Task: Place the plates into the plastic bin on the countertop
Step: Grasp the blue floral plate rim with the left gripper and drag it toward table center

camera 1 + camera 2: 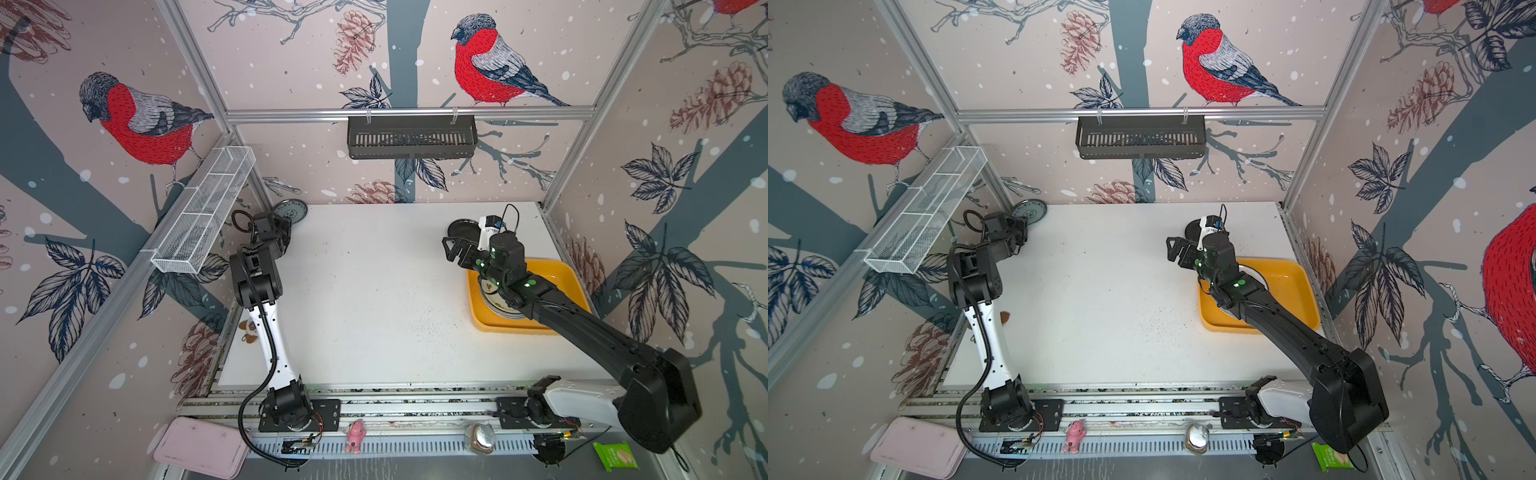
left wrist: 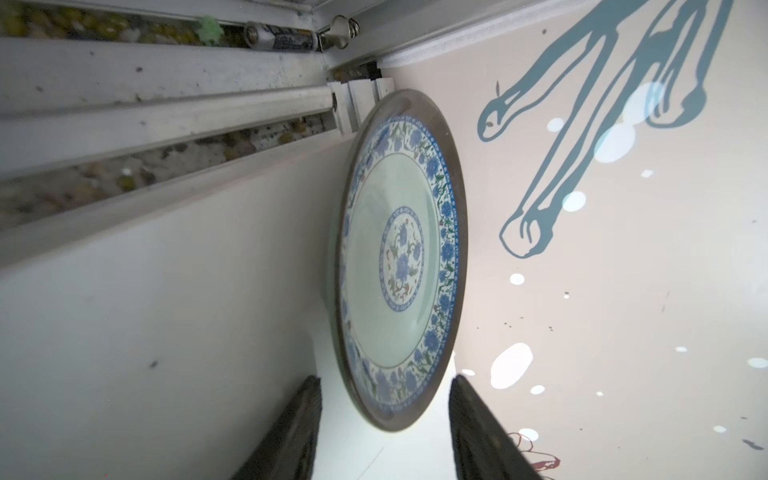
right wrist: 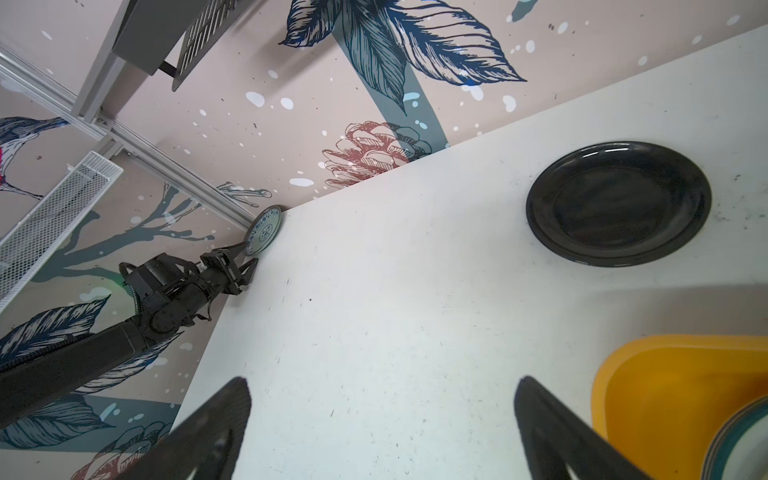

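A blue-flowered plate (image 1: 291, 211) (image 1: 1029, 211) (image 2: 399, 257) (image 3: 264, 230) leans on edge against the back wall at the countertop's (image 1: 374, 291) far left corner. My left gripper (image 1: 284, 228) (image 2: 385, 377) is open, one finger on each side of the plate's near rim, with a gap on both sides. A black plate (image 1: 462, 228) (image 1: 1191, 229) (image 3: 619, 203) lies flat at the far right. My right gripper (image 1: 451, 249) (image 1: 1173, 249) (image 3: 382, 380) hangs open and empty beside it. The yellow plastic bin (image 1: 559, 270) (image 1: 1293, 270) (image 3: 648, 374) holds stacked plates (image 1: 494, 307) (image 3: 744, 440), partly hidden by the right arm.
A black slotted basket (image 1: 411, 137) hangs on the back wall and a white wire basket (image 1: 203, 208) on the left wall. A pink tray (image 1: 199, 446), a pink toy (image 1: 355, 440) and a green packet (image 1: 615, 457) lie off the front rail.
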Motion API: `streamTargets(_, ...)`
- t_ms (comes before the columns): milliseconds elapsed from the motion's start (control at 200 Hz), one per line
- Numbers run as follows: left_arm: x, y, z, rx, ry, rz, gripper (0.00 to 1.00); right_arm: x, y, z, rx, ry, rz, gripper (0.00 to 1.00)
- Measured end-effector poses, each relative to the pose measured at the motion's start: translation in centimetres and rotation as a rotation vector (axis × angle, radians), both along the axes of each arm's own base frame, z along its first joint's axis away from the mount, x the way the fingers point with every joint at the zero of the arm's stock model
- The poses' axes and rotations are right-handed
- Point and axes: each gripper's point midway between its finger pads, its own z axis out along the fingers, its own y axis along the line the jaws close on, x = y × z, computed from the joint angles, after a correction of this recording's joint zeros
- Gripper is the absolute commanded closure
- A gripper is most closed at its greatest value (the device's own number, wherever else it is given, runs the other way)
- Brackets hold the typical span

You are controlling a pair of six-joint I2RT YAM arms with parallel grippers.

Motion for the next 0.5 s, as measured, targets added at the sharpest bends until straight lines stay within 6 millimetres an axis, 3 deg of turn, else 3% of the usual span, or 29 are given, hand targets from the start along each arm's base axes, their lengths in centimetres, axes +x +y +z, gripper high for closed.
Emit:
streamTargets(340,0.1,0.8,-1.3,-0.057,-0.024,0.066,0.84,0.6,-1.0,-0.3,-0.02,0.01,-0.049,0.0)
streamTargets(500,0.1,1.1,-1.7,-0.081,-0.009,0.088,0.89,0.9,-1.6,-0.5,-0.026,0.015,-0.068,0.0)
